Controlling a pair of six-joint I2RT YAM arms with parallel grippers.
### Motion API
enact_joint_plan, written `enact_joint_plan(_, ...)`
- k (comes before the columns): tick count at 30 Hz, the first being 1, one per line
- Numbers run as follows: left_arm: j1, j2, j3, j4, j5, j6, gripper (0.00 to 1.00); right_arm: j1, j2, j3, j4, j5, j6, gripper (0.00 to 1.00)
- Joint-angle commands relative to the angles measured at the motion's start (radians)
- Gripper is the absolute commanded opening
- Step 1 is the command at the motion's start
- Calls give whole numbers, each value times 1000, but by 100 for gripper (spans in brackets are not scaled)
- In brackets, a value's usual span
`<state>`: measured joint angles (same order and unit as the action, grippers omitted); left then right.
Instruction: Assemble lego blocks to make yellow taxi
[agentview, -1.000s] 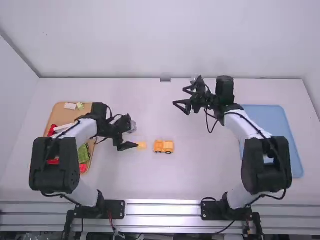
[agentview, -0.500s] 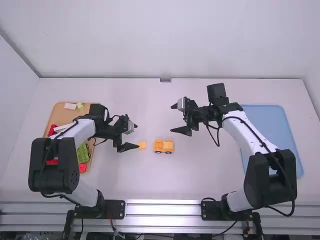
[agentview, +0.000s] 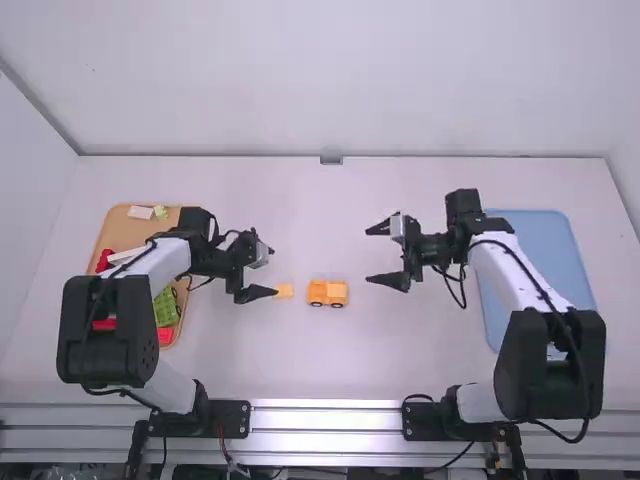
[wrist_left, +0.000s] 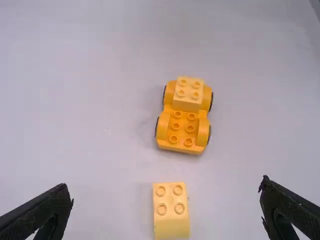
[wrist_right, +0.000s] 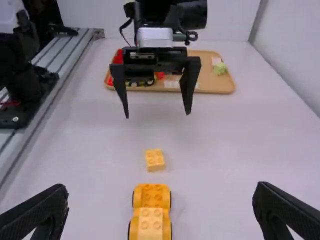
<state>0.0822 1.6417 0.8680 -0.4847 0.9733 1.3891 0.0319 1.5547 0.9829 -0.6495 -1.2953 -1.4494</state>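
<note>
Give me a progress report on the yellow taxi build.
Done: the wheeled base has one yellow block seated on one end. In hand: nothing; the left gripper and right gripper are both open and empty. Left: the other end's studs are bare, and a loose yellow block lies apart from the base, probably the next piece to add.

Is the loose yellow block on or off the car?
Off: bare table shows between the block and the car.
</note>
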Motion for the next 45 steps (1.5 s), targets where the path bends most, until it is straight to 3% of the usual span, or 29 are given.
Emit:
enact_joint_plan(1,-3,-7,-48,29,-21,14,99,-18,-10,-42,83,-88,0,99)
enact_joint_plan(8,-10,-7,-217,344,63,-132,99,61,39,-167,687,61,563,99)
enact_joint_plan(13,-10,20,-329,615,63,-288,99,108,49,-246,845,146,608,99)
enact_joint_plan(20,-10,132,-316,665,142,-224,99,107,61,-263,884,155,699,99)
enact_joint_plan(24,-9,202,-278,650,154,-182,99,140,177,-280,891,144,586,98)
enact_joint_plan(30,-10,258,-233,623,154,-173,99,121,243,-276,993,14,699,98)
enact_joint_plan(38,-10,286,-249,615,147,-92,79,98,243,-277,996,37,684,98)
enact_joint_plan(42,-9,286,-276,659,113,-101,64,98,243,-277,1014,39,693,99)
enact_joint_plan(45,-11,286,-285,689,107,-154,61,112,243,-277,1018,39,686,99)
